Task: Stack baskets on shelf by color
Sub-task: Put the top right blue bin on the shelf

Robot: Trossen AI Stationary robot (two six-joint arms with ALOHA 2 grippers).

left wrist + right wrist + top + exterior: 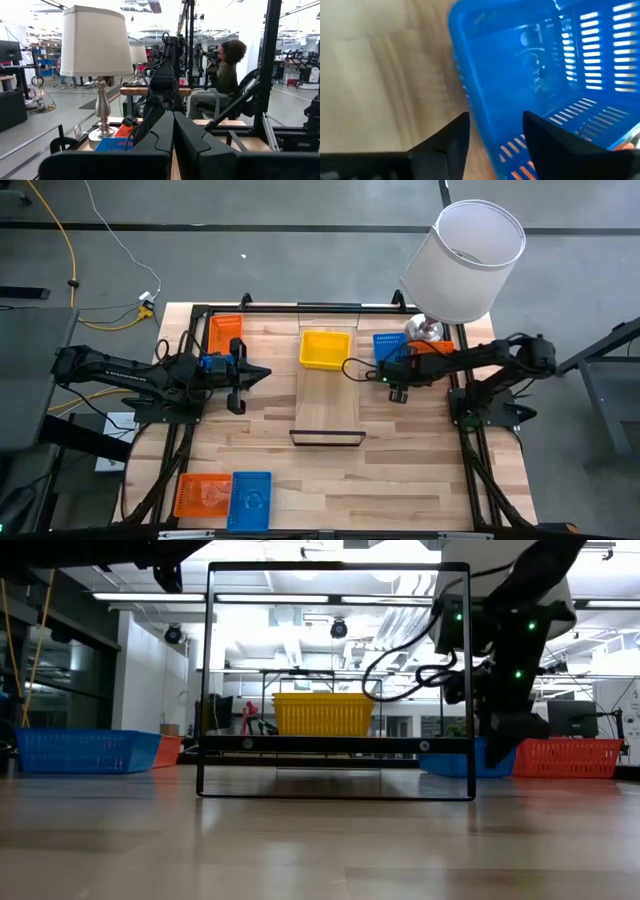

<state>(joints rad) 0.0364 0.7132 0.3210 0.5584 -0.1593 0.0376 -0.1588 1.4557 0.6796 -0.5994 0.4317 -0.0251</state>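
Observation:
My right gripper (495, 137) is open and points down over the blue basket (540, 75), which sits on the table's far right beside the lamp base. One finger stands outside its near wall and one over its inside. In the high view this blue basket (388, 345) has an orange one (432, 347) to its right. A yellow basket (325, 348) rests on the far end of the shelf (328, 400). My left gripper (252, 375) is shut, raised left of the shelf, and holds nothing. Another orange basket (224, 332) sits far left. My right gripper straddles the blue basket's near wall (470, 115) from above, pointing down. I cannot tell whether either finger touches the wall. The basket rests flat on the table.
An orange basket (203, 495) and a blue basket (250, 500) lie side by side at the table's near left edge. A lamp with a white shade (465, 260) stands at the far right corner. A person (220, 75) sits beyond the table.

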